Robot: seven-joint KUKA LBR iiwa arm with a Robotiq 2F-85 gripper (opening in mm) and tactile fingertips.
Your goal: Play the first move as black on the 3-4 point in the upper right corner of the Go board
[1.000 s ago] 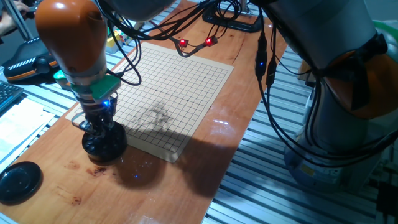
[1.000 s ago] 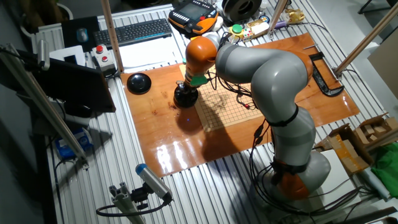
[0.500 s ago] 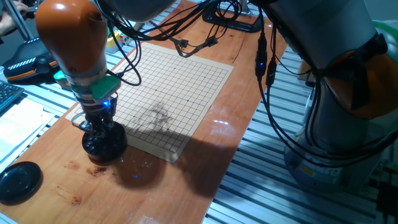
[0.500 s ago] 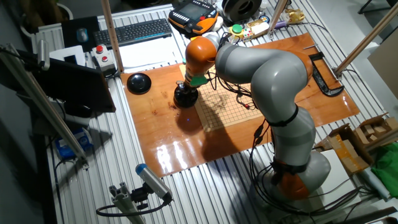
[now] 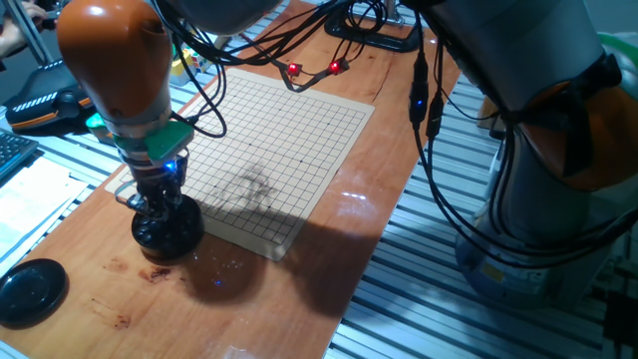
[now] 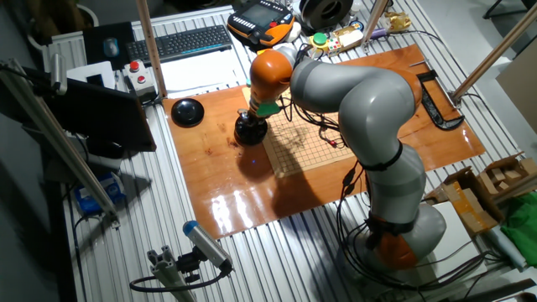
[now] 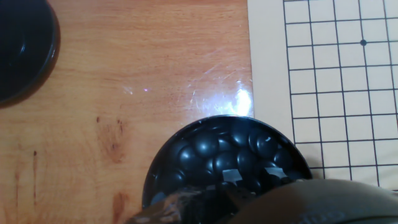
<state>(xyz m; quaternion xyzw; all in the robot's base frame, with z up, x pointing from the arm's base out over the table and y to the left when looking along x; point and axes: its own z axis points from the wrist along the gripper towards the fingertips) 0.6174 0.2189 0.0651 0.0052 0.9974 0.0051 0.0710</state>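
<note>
The pale Go board (image 5: 284,150) lies on the wooden table, and no stone shows on its grid. It also shows in the other fixed view (image 6: 312,144) and the hand view (image 7: 336,93). A round black bowl (image 5: 167,234) full of glossy black stones (image 7: 217,152) stands against the board's near edge. My gripper (image 5: 159,209) reaches straight down into the bowl, fingertips among the stones. In the hand view the fingers (image 7: 280,202) are a dark blur at the bottom edge. I cannot tell whether they hold a stone. The single black stone cannot be told apart.
The plain black round lid (image 5: 30,289) lies on the table beside the bowl; it also shows in the hand view (image 7: 22,43). Cables (image 5: 299,55) with red lights hang over the board's far edge. A keyboard (image 6: 180,42) and a pendant (image 6: 264,21) lie beyond the table.
</note>
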